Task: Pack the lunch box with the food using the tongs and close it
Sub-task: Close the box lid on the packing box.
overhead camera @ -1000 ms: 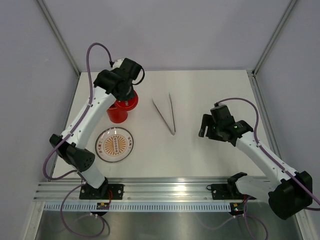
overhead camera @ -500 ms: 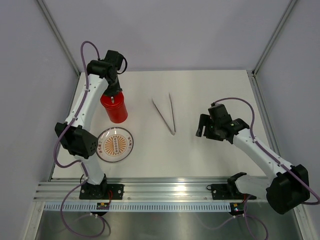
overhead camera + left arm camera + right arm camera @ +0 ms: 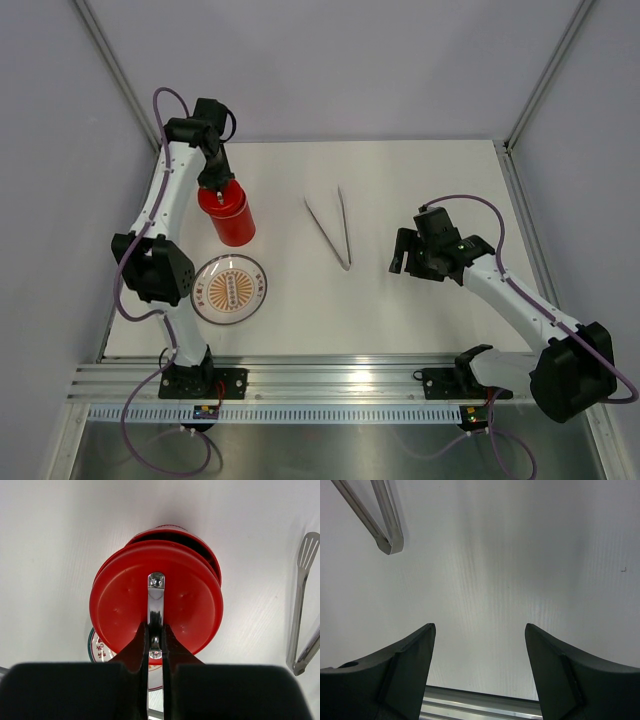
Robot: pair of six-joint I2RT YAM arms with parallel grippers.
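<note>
At the far-left corner of the table point(image 3: 420, 180), the left gripper point(image 3: 155, 636) was clenched on the silver handle point(image 3: 156, 597) of the lid point(image 3: 192, 600), held over the lunch box point(image 3: 233, 226); the box rim showed past one edge. Judged: centre the lid, keep it level, press down before releasing. The right gripper point(image 3: 477, 640) gaped empty beside the tongs point(image 3: 330, 225).

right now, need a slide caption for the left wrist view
Left end effector pinching the lid by its handle over the lunch box, tongs lying at right.
</note>
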